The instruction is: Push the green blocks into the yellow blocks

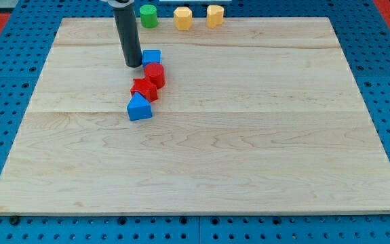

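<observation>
A green round block (148, 15) sits at the view's top edge of the wooden board (249, 135). To its right stand two yellow blocks: a hexagonal one (182, 17) and another (214, 15) further right. A small gap separates the green block from the nearest yellow one. My tip (134, 64) rests on the board below and slightly left of the green block, just left of a blue cube (152, 57). Only one green block shows.
A chain of blocks runs down from the blue cube: a red cylinder (155, 73), a red star-like block (143, 89) and a blue triangular block (139, 108). Blue pegboard (5, 81) surrounds the board.
</observation>
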`<state>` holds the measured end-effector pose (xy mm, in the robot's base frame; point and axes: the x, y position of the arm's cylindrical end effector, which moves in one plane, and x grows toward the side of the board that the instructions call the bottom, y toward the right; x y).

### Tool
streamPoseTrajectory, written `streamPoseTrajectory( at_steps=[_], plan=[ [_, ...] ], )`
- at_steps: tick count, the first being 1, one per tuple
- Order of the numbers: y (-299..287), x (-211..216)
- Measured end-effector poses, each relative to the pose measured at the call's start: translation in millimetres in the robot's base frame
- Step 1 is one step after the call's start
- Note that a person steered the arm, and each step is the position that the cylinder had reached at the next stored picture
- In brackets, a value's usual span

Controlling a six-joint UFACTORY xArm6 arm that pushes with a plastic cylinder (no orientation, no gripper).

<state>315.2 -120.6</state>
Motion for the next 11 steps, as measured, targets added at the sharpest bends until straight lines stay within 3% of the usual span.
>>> streamPoseTrajectory(
  at_steps=[1, 2, 3, 4, 5, 8, 10, 11],
  plan=[
    [-2, -21],
    [-61, -26],
    [-97, -72],
    [-104, -112],
    [-104, -124],
    [-69, -123],
    [31, -117],
    [103, -89]
  ],
)
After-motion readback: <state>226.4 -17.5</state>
